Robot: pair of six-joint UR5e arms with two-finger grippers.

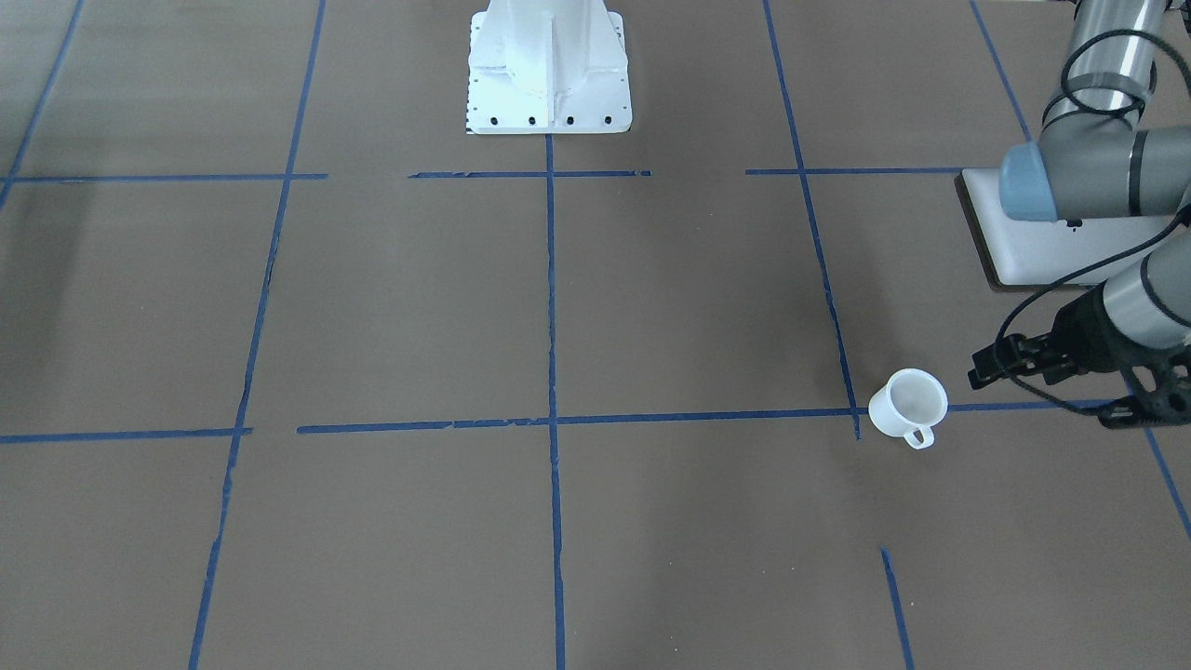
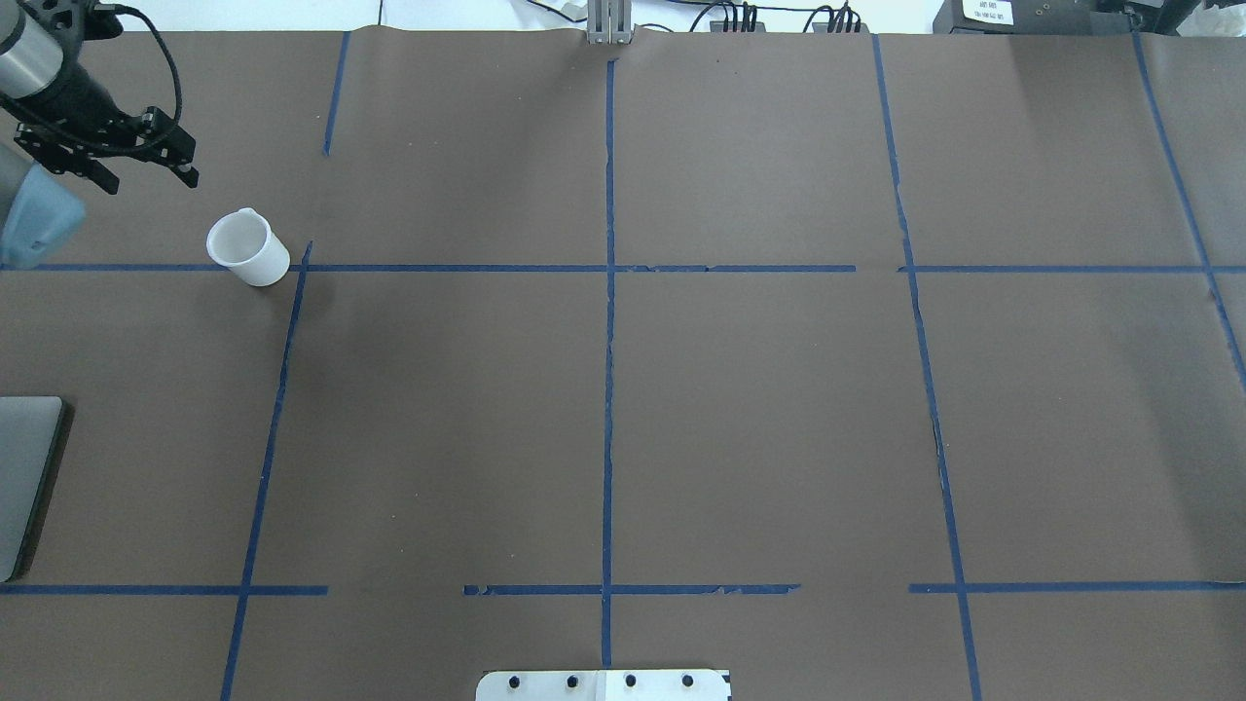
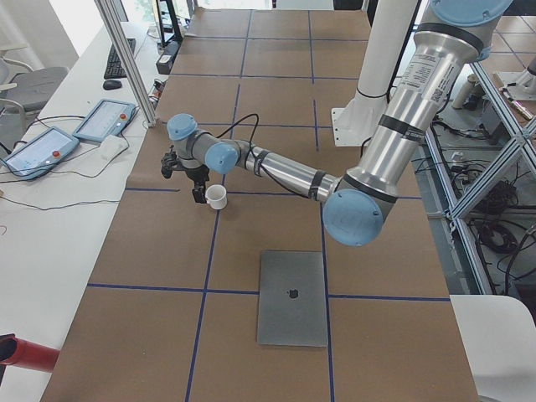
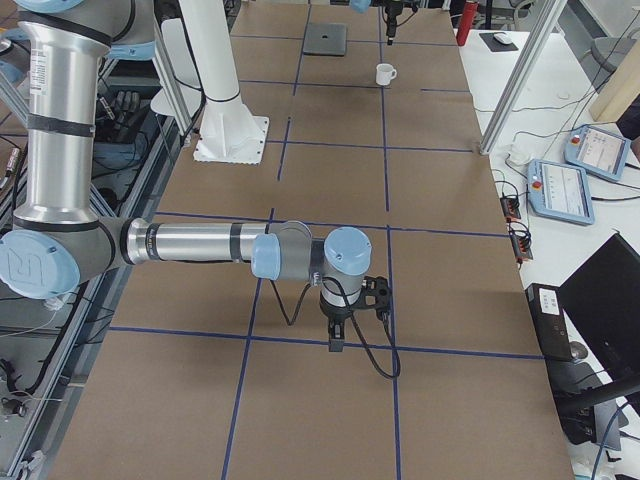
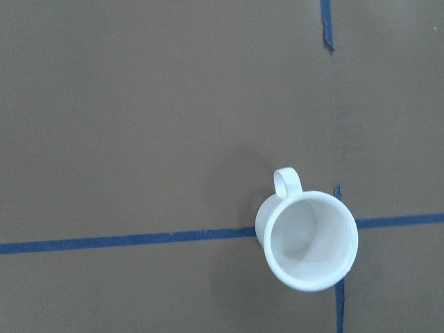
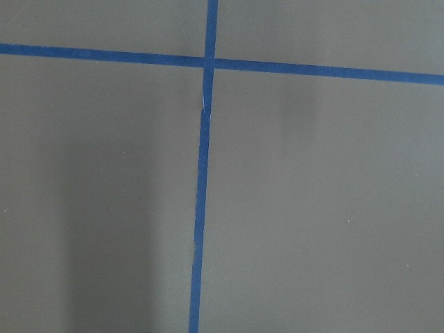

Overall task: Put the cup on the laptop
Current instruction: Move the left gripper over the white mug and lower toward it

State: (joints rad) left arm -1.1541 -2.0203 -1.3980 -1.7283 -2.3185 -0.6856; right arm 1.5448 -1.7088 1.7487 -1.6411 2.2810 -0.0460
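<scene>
Cup (image 2: 248, 250) upright on bench (image 2: 681, 409), ungrasped. Left hand (image 2: 149, 182) near cup, spread apart, empty. Laptop (image 3: 292, 297) bare. Grasp, carry and placement all remain.

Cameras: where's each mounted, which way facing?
Front-facing: across the table, facing the robot base; left arm at right.
Overhead: behind robot, looking forward-down; left gripper.
Exterior left: left end; left arm near.
Exterior right: right end; right arm near.
Left wrist: straight down on cup.
Right wrist: down on blue tape.
Shared: cup shows in all but right wrist.
</scene>
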